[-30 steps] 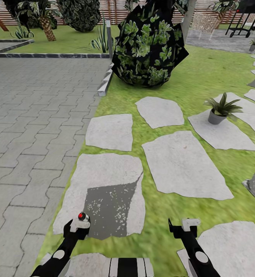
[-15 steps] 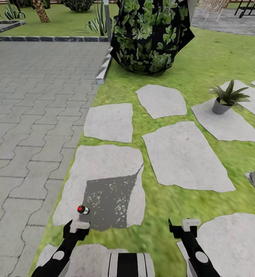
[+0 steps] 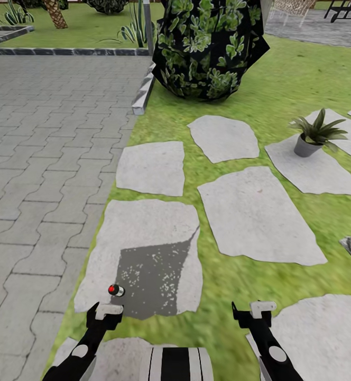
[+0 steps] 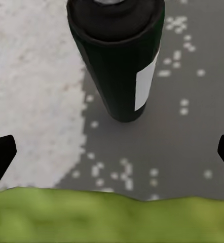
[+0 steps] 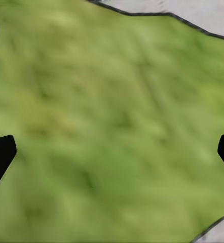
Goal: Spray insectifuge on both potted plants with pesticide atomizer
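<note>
No readable text anywhere; the white label (image 4: 146, 81) on the dark spray bottle (image 4: 117, 55) is blank, no letters, numbers or brand to make out.

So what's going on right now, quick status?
Both grippers open, empty. Left gripper just short of the atomizer, upright on a stepping stone. Nothing between them.

Pesticide atomizer (image 3: 115, 290): slim dark bottle, red top, white label on side (image 4: 145, 83). Upright on dark-shaded patch of grey stepping stone (image 3: 144, 233), near stone's grass-side edge. Ungripped.

Potted plant (image 3: 314, 134): low rosette of pointed olive-green leaves in small dark-grey pot. Upright on another stepping stone (image 3: 315, 172), well apart from atomizer. Garden lawn (image 3: 281, 84) all round.
</note>
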Robot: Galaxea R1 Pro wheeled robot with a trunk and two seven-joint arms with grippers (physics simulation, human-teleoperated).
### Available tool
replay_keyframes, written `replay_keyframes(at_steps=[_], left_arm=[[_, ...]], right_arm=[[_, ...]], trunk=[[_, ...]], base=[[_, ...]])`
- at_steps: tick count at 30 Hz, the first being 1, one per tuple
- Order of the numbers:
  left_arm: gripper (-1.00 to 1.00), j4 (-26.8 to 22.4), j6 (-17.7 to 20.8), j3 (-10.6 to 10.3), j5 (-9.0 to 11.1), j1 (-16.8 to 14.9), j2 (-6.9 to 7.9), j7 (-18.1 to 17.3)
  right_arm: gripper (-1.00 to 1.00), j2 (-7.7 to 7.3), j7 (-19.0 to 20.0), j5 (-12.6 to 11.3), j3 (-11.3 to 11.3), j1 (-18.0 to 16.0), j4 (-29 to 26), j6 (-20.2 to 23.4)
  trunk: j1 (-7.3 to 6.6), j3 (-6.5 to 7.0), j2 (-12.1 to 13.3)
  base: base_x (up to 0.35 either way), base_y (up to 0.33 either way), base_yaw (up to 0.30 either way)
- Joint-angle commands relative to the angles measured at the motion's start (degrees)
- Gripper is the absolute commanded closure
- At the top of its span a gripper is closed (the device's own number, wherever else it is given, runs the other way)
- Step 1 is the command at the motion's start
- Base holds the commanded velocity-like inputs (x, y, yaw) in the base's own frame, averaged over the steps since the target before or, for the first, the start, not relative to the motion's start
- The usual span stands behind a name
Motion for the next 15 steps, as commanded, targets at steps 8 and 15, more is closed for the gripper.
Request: replay_keyframes(at_steps=[8,15], left_arm=[[-1.00,-0.03,-0.23,0.35,-0.60,0.00,-0.11,0.12],[-1.00,-0.02,-0.22,0.35,-0.60,-0.04,-0.12,0.12]], right_arm=[[-1.00,0.01,-0.19,0.59,-0.05,-0.03,0.17,-0.14],[-1.00,0.00,-0.19,0.59,-0.05,-0.02,0.20,-0.14]], trunk=[[0.00,0.01,-0.01],[0.00,0.49,-0.01]], base=[[0.035,0.012,-0.002],[0.093,0.000,-0.062]])
